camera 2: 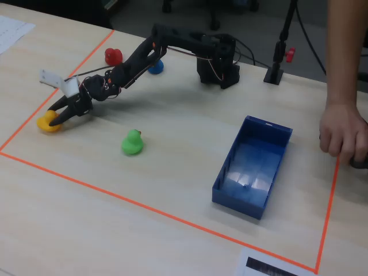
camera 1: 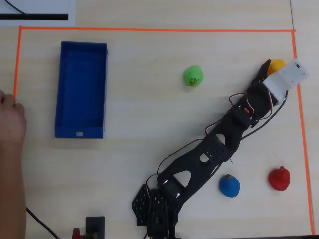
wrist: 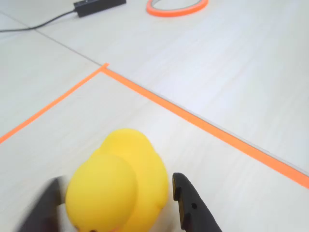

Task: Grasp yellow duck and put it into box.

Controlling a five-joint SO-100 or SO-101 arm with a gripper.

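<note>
The yellow duck (camera 1: 276,64) sits on the table at the far right, near the orange tape corner. In the wrist view the yellow duck (wrist: 120,183) fills the space between my fingers. My gripper (wrist: 116,181) straddles it with jaws open: the right finger (wrist: 190,208) stands a little off the duck, and the left finger is blurred close beside it. In the fixed view the gripper (camera 2: 54,117) is low over the duck (camera 2: 46,123). The dark blue box (camera 1: 79,132) lies far to the left and is empty; it also shows in the fixed view (camera 2: 236,204).
A green duck (camera 1: 193,75) sits mid-table, and a blue duck (camera 1: 230,185) and a red duck (camera 1: 279,178) sit at the lower right. Orange tape (camera 1: 149,30) frames the work area. A person's hand (camera 1: 10,119) rests at the left edge beside the box.
</note>
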